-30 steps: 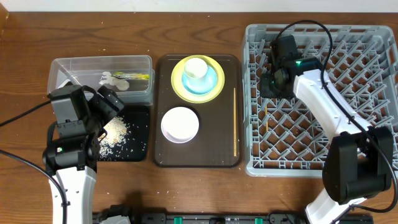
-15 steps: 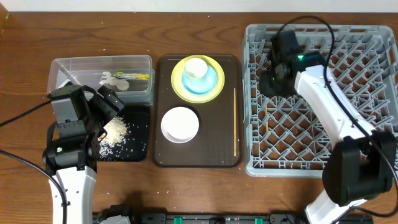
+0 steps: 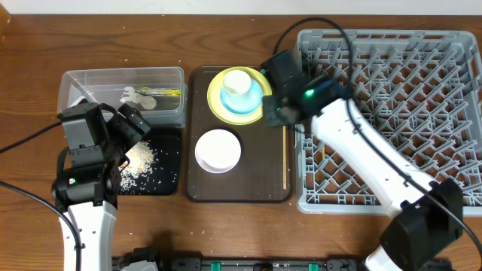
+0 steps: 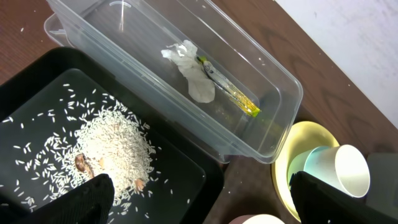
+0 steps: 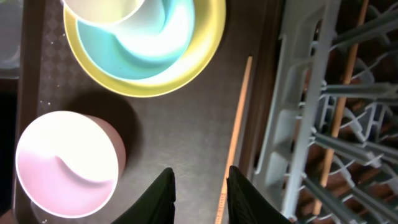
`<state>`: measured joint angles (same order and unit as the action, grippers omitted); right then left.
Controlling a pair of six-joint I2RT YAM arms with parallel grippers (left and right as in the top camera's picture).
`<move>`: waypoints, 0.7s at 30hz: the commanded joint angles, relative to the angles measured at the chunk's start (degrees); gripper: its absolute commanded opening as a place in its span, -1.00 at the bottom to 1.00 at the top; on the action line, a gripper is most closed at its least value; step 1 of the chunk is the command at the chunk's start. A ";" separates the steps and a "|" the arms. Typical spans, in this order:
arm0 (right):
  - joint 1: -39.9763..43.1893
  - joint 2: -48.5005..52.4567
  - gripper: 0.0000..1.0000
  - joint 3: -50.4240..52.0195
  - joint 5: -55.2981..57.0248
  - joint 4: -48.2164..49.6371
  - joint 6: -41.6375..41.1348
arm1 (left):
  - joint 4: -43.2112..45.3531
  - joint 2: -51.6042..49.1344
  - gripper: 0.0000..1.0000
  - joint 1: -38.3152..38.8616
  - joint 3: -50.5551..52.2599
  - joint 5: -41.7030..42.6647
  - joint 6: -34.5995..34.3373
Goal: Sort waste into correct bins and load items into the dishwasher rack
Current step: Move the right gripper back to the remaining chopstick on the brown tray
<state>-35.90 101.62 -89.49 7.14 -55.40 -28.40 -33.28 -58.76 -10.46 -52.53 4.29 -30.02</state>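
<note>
My right gripper (image 3: pixel 273 119) hangs over the brown serving tray, open, nothing between its fingers (image 5: pixel 163 193). One wooden chopstick (image 5: pixel 236 137) lies on that tray just right of the fingertips. A second chopstick (image 5: pixel 339 118) lies in the grey dishwasher rack (image 3: pixel 452 45). The yellow plate (image 3: pixel 215 99) carries the light blue bowl (image 3: pixel 250 102) with the cream cup (image 3: pixel 236 81) in it. The white bowl (image 3: pixel 218 149) stands below them. My left gripper (image 4: pixel 205 202) is wide open above the black tray (image 3: pixel 169 181) of rice (image 4: pixel 115 149). The clear tub (image 3: pixel 120 74) holds the tissue (image 4: pixel 196 78) and the wrapper (image 4: pixel 233 96).
The brown serving tray (image 3: pixel 256 188) sits between the two bins and the rack. The rack's left wall (image 5: pixel 292 93) rises close to the right of my right fingers. Bare wooden table (image 3: pixel 30 90) lies left of the tub.
My right arm swung left, out of the rack to above the brown tray beside the chopstick, and its jaws widened a little. The left arm stayed put.
</note>
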 commanded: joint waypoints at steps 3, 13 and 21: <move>-4.90 2.62 -0.37 0.44 11.80 -0.04 -6.32 | -0.15 -0.07 0.86 -0.31 -1.22 -0.28 0.13; -5.75 9.51 -0.31 0.50 12.13 -0.35 -8.00 | -0.15 -0.07 0.87 -0.31 -1.22 -0.28 0.13; -5.60 15.45 -0.33 0.48 12.13 -0.24 -8.52 | -0.15 -0.07 0.87 -0.31 -1.22 -0.28 0.13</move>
<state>-41.54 115.61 -89.38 17.82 -55.66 -35.44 -33.28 -58.76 -10.46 -52.53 4.29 -30.02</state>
